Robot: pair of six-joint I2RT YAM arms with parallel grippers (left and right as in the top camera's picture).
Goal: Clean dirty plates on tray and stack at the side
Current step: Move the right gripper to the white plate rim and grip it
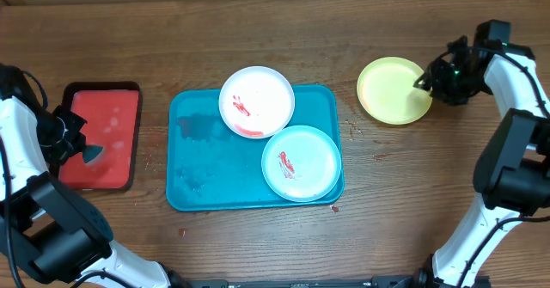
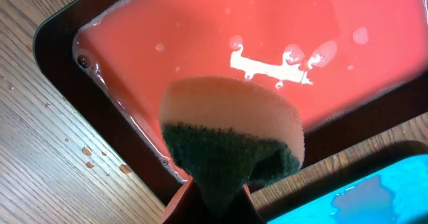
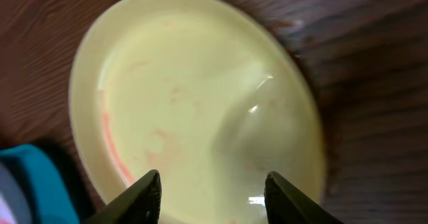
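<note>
left of the tray (image 1: 202,163), the sponge (image 2: 231,137) is held pinched in the left gripper (image 2: 214,204) over the red tray (image 1: 116,116). on the tray, the white plate (image 1: 258,99) at its far edge and the mint plate (image 1: 309,163) at its near right corner are seen smeared red. right of the tray, the yellow plate (image 1: 391,90) lies flat, the right gripper (image 3: 214,190) at its rim with jaws parted and nothing held. the stack is judged begun; next, a smeared plate must be steadied and wiped. faint pink streaks on the yellow plate are hard to judge, and the left jaws are mostly cut off
</note>
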